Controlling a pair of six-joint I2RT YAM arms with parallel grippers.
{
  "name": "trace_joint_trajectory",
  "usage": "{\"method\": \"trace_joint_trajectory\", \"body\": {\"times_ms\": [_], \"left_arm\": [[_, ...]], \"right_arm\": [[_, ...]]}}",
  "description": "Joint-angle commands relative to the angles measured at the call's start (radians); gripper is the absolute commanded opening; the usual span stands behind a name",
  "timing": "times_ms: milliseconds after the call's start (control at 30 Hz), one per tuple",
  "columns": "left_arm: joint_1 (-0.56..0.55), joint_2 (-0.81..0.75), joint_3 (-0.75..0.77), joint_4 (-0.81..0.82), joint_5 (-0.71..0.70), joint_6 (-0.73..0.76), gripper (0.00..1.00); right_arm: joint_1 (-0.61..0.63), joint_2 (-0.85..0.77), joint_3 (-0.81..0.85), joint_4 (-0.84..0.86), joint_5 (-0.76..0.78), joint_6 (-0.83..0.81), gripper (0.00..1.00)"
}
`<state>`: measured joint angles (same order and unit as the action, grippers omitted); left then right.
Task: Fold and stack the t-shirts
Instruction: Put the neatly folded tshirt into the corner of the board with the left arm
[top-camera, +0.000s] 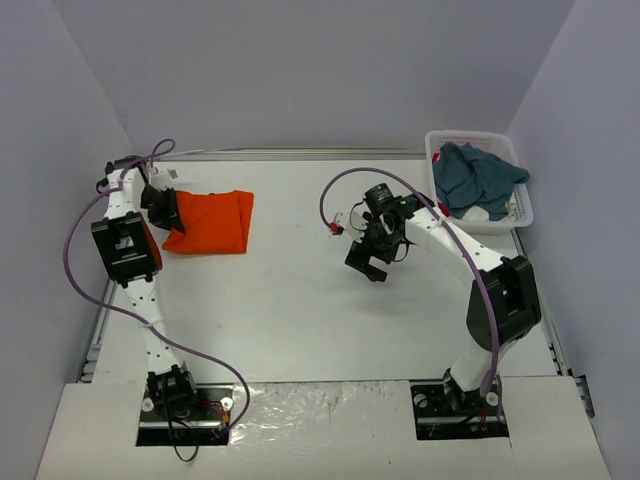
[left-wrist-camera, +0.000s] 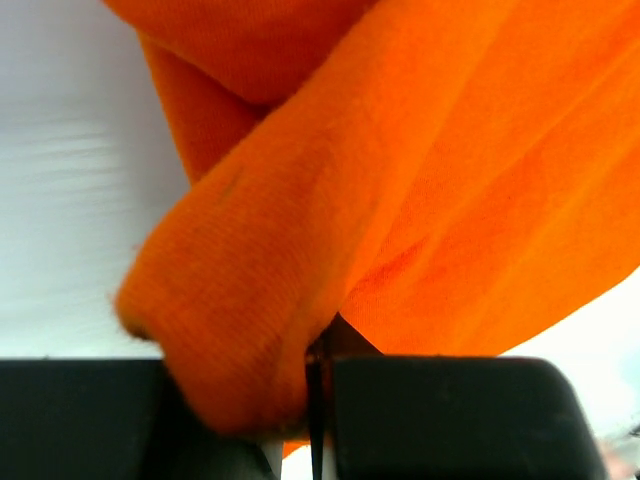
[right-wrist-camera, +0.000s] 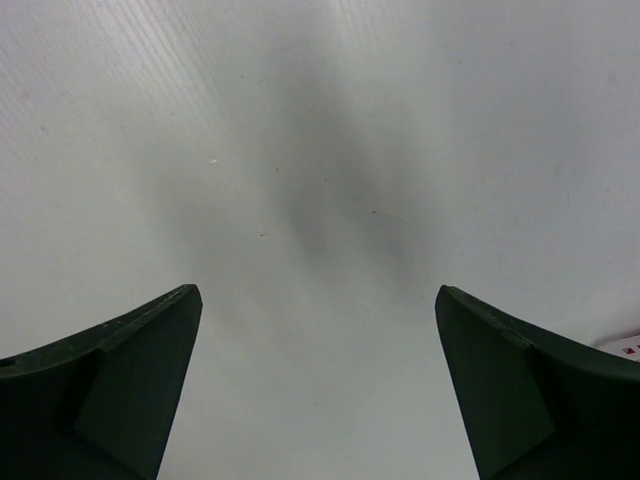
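Top external view is showing the orange t-shirt (top-camera: 212, 222) lying in the upper left of the frame on the tabletop (top-camera: 300, 310), gathered into a compact, roughly rectangular shape. The left fingers (top-camera: 165, 212) are sitting at its left edge. In the left wrist view these fingers (left-wrist-camera: 430, 415) are clamping together on a thick fold of the orange cloth, and some fabric is bulging over the left finger while the rest is spreading toward the upper right of that frame. The right fingers (top-camera: 368, 262) are hovering above the bare middle of the tabletop, spread wide apart and holding nothing, as the right wrist view is confirming. The teal-blue t-shirt (top-camera: 478, 178) is lying crumpled inside the white basket (top-camera: 527, 216) in the upper right. I am judging that the step in hand is dragging the folded orange shirt to the left. To do it well, the left arm should be lifting the pinched edge only a little, carrying it straight across so the layers are not sliding apart. It should be releasing only when the cloth is lying flat. Pulling too high is risking to undo the folds underneath.
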<state>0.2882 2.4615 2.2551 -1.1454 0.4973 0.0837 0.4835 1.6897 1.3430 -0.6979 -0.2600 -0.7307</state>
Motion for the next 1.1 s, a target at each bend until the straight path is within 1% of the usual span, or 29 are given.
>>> {"method": "trace_joint_trajectory", "body": {"times_ms": [0, 67, 100, 133, 167, 200, 267, 367, 433, 467, 533, 567, 600, 633, 667, 700, 733, 767, 800, 833, 867, 900, 1067], "left_arm": [[0.026, -0.013, 0.101, -0.092, -0.071, 0.074, 0.02], [0.026, -0.01, 0.156, -0.105, -0.118, 0.102, 0.04], [0.026, -0.01, 0.173, -0.109, -0.131, 0.113, 0.11], [0.026, -0.012, 0.19, -0.114, -0.14, 0.119, 0.33], [0.028, -0.015, 0.205, -0.12, -0.146, 0.131, 0.46], [0.028, -0.025, 0.233, -0.125, -0.154, 0.134, 0.52], [0.029, -0.054, 0.265, -0.128, -0.169, 0.139, 0.59], [0.029, -0.11, 0.296, -0.132, -0.195, 0.152, 0.63], [0.029, -0.143, 0.319, -0.14, -0.218, 0.166, 0.64], [0.028, -0.235, 0.282, -0.128, -0.218, 0.181, 0.65], [0.026, -0.26, 0.218, -0.108, -0.206, 0.182, 0.65], [0.025, -0.316, 0.172, -0.093, -0.189, 0.182, 0.65], [0.023, -0.347, 0.062, -0.073, -0.159, 0.183, 0.65], [0.014, -0.378, -0.004, -0.015, -0.146, 0.183, 0.63], [0.006, -0.438, -0.069, 0.013, -0.135, 0.191, 0.6], [-0.003, -0.462, -0.131, 0.045, -0.128, 0.195, 0.56], [-0.021, -0.484, -0.244, 0.106, -0.131, 0.195, 0.47], [-0.029, -0.513, -0.291, 0.131, -0.129, 0.192, 0.38], [-0.034, -0.524, -0.333, 0.156, -0.125, 0.191, 0.25], [-0.04, -0.529, -0.392, 0.192, -0.121, 0.182, 0.16], [-0.05, -0.532, -0.417, 0.205, -0.109, 0.18, 0.08], [-0.057, -0.532, -0.436, 0.22, -0.108, 0.177, 0.03], [-0.096, -0.542, -0.518, 0.315, -0.123, 0.157, 0.02]], "right_arm": [[-0.013, 0.004, -0.005, -0.02, -0.019, 0.013, 1.0], [-0.02, 0.005, -0.004, -0.02, -0.021, 0.017, 1.0], [-0.02, 0.01, -0.004, -0.02, -0.022, 0.019, 1.0], [-0.022, 0.008, -0.004, -0.02, -0.022, 0.02, 1.0], [-0.025, 0.01, -0.004, -0.02, -0.022, 0.022, 1.0], [-0.026, 0.01, -0.004, -0.02, -0.021, 0.024, 1.0], [-0.032, 0.01, -0.007, -0.022, -0.021, 0.024, 1.0], [-0.037, 0.011, -0.007, -0.022, -0.019, 0.025, 1.0], [-0.04, 0.011, -0.004, -0.025, -0.019, 0.027, 1.0], [-0.045, 0.013, -0.002, -0.023, -0.024, 0.027, 1.0], [-0.046, 0.013, -0.001, -0.025, -0.025, 0.027, 1.0], [-0.048, 0.013, -0.002, -0.023, -0.027, 0.027, 1.0], [-0.049, 0.013, -0.002, -0.025, -0.028, 0.027, 1.0], [-0.049, 0.014, -0.002, -0.025, -0.03, 0.027, 1.0], [-0.051, 0.015, -0.001, -0.023, -0.031, 0.028, 1.0], [-0.052, 0.016, 0.001, -0.025, -0.033, 0.03, 1.0], [-0.054, 0.019, 0.002, -0.025, -0.036, 0.033, 1.0], [-0.054, 0.021, 0.004, -0.025, -0.036, 0.033, 1.0], [-0.056, 0.022, 0.004, -0.026, -0.036, 0.036, 1.0], [-0.057, 0.022, 0.004, -0.026, -0.036, 0.037, 1.0], [-0.057, 0.024, 0.004, -0.026, -0.038, 0.037, 1.0], [-0.059, 0.022, 0.002, -0.026, -0.039, 0.037, 1.0], [-0.071, 0.024, -0.007, -0.026, -0.045, 0.037, 1.0]]}}
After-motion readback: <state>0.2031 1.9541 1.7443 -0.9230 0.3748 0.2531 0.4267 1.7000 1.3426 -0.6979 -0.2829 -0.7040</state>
